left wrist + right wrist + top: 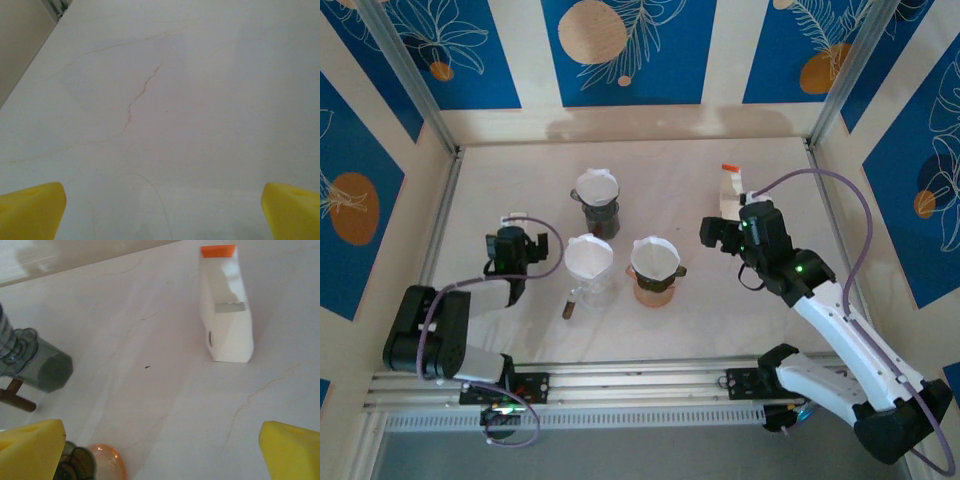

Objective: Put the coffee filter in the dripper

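Find a white coffee filter seated as an upright cone, mouth up, in the clear dripper, near the middle of the table and a little toward its near edge. Note two more filters of the same kind: one in the orange dripper just beside it on the right, one in the dark dripper behind it, toward the far edge. Cannot tell which of the three is the task's own. Judging from this, seems placed already, with no dripper left bare. Further out, toward the far right corner, a white box with an orange top, upright and well apart from the drippers. Then the arms: left gripper just left of the clear dripper, jaws spread wide over bare table, nothing between them. Right gripper to the right of the orange dripper, between it and the box, equally wide and empty. So: clear dripper nearer to the left arm, orange one nearer to the right. Probably calls only for drawing back without knocking a cone.
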Robot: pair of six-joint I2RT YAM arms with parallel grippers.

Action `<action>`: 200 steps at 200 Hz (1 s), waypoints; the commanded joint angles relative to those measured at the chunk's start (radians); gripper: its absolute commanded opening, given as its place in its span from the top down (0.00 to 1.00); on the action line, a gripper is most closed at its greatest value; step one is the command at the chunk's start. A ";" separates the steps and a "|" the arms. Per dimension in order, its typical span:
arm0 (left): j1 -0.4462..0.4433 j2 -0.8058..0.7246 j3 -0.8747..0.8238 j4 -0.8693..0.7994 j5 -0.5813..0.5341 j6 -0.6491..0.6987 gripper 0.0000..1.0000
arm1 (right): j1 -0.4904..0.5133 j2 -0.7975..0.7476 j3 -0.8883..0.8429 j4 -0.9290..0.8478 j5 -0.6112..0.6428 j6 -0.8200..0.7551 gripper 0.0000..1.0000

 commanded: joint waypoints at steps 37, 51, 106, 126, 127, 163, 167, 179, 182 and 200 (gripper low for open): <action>0.027 0.127 -0.047 0.349 0.078 0.031 0.00 | -0.158 -0.053 -0.110 0.172 -0.173 -0.026 0.01; 0.031 0.121 -0.045 0.338 0.085 0.024 0.00 | -0.183 -0.026 -0.141 0.220 -0.149 -0.026 0.01; 0.031 0.126 -0.049 0.351 0.085 0.029 0.00 | -0.321 0.093 -0.249 0.480 -0.161 -0.229 0.01; 0.031 0.127 -0.048 0.349 0.086 0.029 0.00 | -0.348 0.126 -0.329 0.672 -0.173 -0.346 0.01; 0.032 0.127 -0.047 0.350 0.086 0.029 0.00 | -0.348 0.128 -0.334 0.682 -0.172 -0.351 0.01; 0.031 0.127 -0.045 0.347 0.086 0.029 0.00 | -0.391 0.247 -0.465 0.983 -0.235 -0.410 0.01; 0.031 0.127 -0.044 0.347 0.086 0.029 0.00 | -0.396 0.266 -0.472 1.009 -0.246 -0.413 0.01; 0.031 0.127 -0.045 0.347 0.085 0.029 0.00 | -0.397 0.325 -0.503 1.125 -0.257 -0.430 0.01; 0.031 0.127 -0.046 0.348 0.085 0.029 0.00 | -0.399 0.340 -0.513 1.154 -0.260 -0.434 0.01; 0.031 0.127 -0.045 0.346 0.085 0.029 0.00 | -0.405 0.436 -0.533 1.277 -0.259 -0.441 0.01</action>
